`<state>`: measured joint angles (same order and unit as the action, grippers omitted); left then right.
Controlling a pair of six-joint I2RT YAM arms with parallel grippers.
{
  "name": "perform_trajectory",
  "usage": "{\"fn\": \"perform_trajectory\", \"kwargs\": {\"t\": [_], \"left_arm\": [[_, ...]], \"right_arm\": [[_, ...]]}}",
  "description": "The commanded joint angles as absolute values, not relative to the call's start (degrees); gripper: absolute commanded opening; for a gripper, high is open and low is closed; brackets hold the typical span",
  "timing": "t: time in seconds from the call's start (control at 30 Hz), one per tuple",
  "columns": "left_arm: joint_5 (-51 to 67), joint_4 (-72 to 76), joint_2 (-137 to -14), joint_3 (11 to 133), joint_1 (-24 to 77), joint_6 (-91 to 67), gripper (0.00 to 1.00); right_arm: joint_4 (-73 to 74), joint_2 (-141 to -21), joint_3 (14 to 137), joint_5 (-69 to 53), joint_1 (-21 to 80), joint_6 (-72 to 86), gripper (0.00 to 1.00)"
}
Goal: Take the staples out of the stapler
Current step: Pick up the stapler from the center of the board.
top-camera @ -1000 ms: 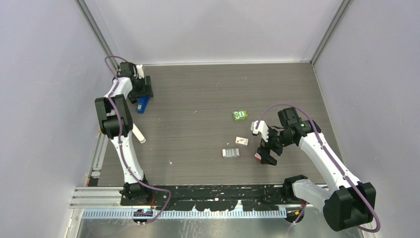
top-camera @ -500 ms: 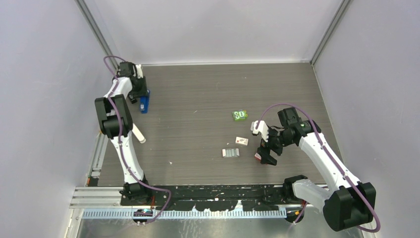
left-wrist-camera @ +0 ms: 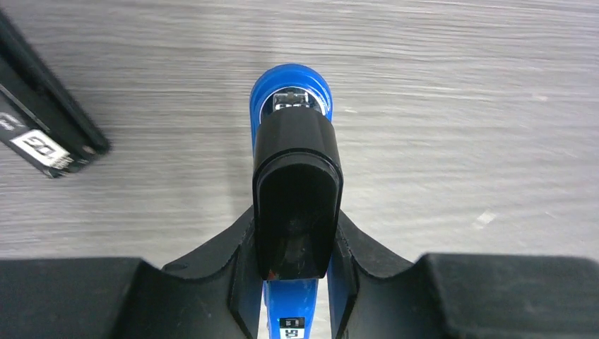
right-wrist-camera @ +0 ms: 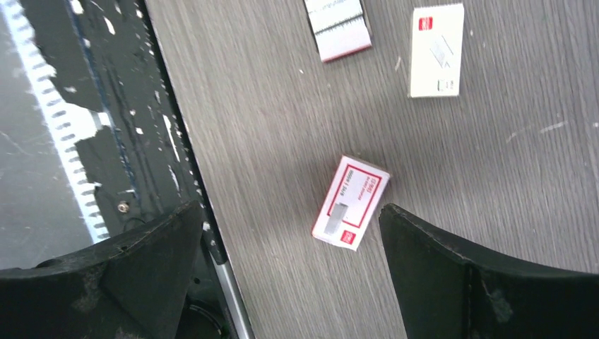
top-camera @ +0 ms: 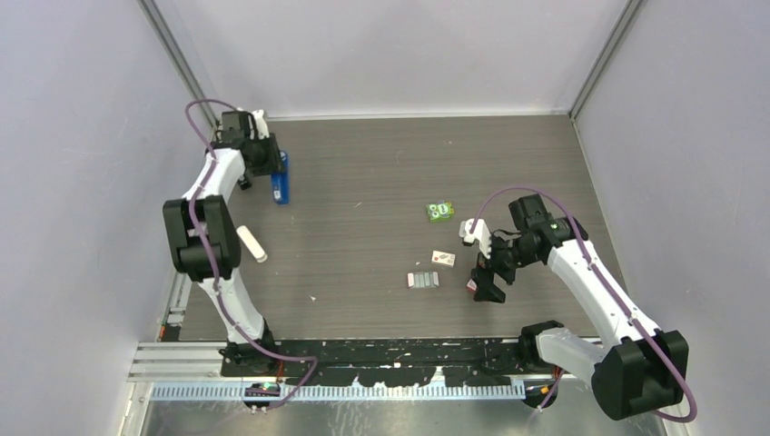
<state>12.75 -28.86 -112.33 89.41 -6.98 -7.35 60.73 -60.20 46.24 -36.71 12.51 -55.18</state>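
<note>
Grey wood-grain tabletop (top-camera: 363,163) lies under me. My left gripper (left-wrist-camera: 297,236) has just closed on the blue stapler (left-wrist-camera: 289,88) and shifted it slightly right, so I judge unloading can begin. Its fingers clamp the stapler's sides. Loose staples (top-camera: 423,279) lie well right of the stapler. Beyond them my right gripper (right-wrist-camera: 282,212) hangs wide open over a red-and-white box (right-wrist-camera: 351,203), holding nothing.

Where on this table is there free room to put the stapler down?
Free: the wide middle strip between the blue stapler and the green packet, and the far right corner beyond the packet. Crowded: around the right gripper, with the staples, white box and red-white box.
</note>
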Motion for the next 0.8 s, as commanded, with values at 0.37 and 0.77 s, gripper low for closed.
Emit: {"fn": "perform_trajectory", "kwargs": {"t": [0.37, 0.77], "left_arm": [[27.2, -11.2, -71.5, 58.9, 11.7, -18.0, 0.00], [16.1, 5.0, -49.2, 37.0, 29.3, -30.0, 0.00]], "right_arm": [[62.1, -66.9, 67.3, -58.9, 13.8, -41.5, 0.98], [28.6, -77.8, 69.8, -54.6, 23.4, 6.3, 0.94]]}}
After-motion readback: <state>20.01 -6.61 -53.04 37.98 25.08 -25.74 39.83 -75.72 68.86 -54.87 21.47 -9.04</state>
